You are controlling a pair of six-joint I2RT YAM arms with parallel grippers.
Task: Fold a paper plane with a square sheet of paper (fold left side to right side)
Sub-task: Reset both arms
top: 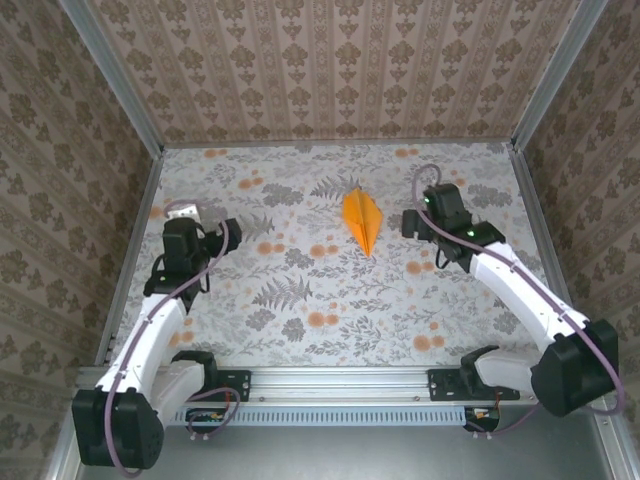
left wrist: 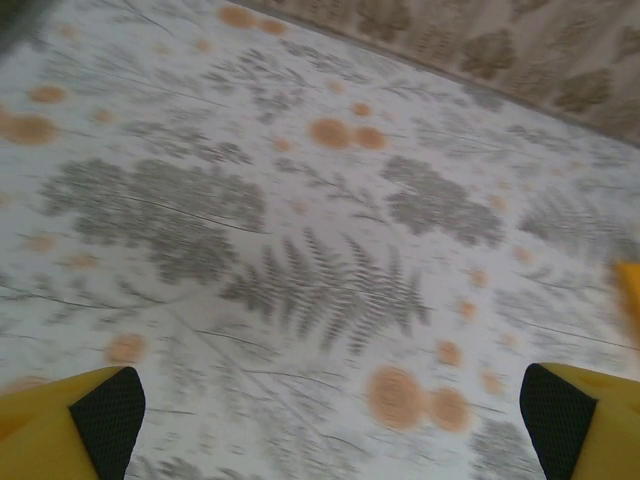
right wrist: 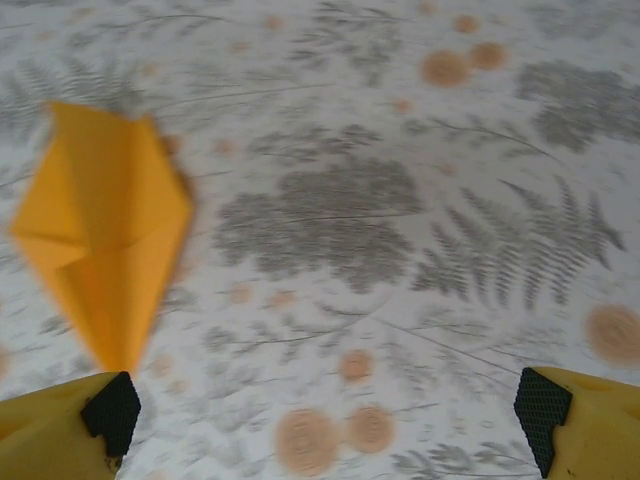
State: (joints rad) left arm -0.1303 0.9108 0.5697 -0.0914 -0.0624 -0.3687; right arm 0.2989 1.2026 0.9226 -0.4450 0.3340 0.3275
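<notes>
Gaping wide, the right two-finger gripper (right wrist: 325, 410) is holding nothing between its yellow, black-padded fingers (right wrist: 545, 405) and is hovering near the narrow, pointed, bright orange paper plane (right wrist: 100, 240). That paper is lying flat on the grey-and-orange floral table cloth (top: 300, 300), in the far half of the table between the two arms, its longer point aimed toward the arm bases. The left two-finger gripper (left wrist: 330, 410) is hanging just as wide and just as empty, well apart from the paper on the other side.

To my eye the trouble is going to come from how thin and flat the sheet is. A finger coming in low is likely to be shoving it along the cloth instead of getting under the left edge. A pinch taken off the centre crease is going to be skewing the fold or crumpling the tip, and the cloth itself may be bunching under a dragging pad.

Nothing here is serving as a container; the paper is sitting straight on the cloth
</notes>
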